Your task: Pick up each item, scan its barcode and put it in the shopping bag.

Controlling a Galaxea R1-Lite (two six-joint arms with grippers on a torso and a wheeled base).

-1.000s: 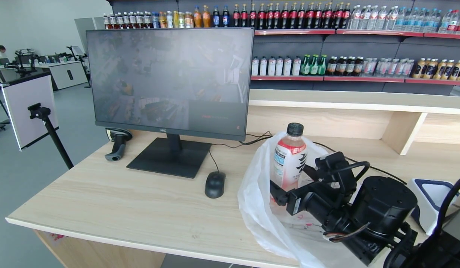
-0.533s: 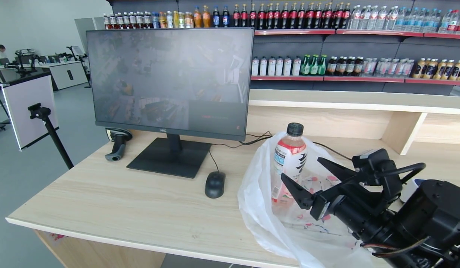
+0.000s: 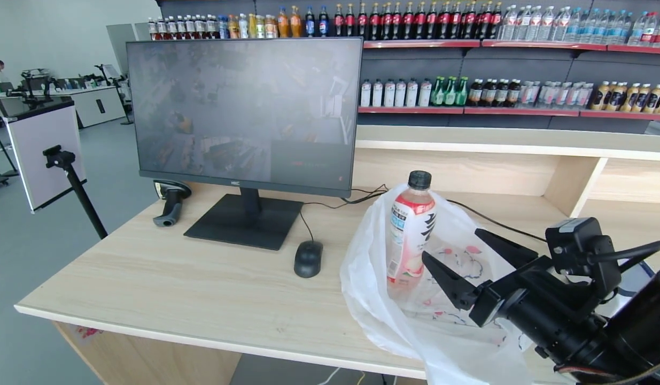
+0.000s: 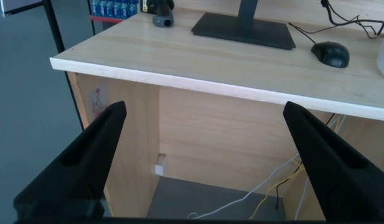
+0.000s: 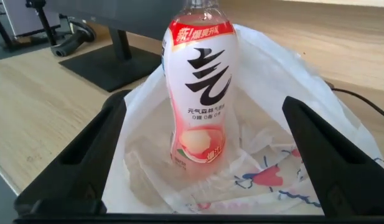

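hovering wide open, empty, right gripper (image 3: 450, 243) beside bottle (image 3: 410, 235) in shopping bag (image 3: 362, 278); mouse (image 3: 308, 258) nearby

The clear plastic bottle of pink drink (image 3: 412, 230), black-capped, stands just ahead of the right gripper's (image 3: 450, 243) spread fingers, its foot veiled by the thin white plastic shopping bag (image 3: 372, 289). In the right wrist view the picture's edge cuts off its cap.
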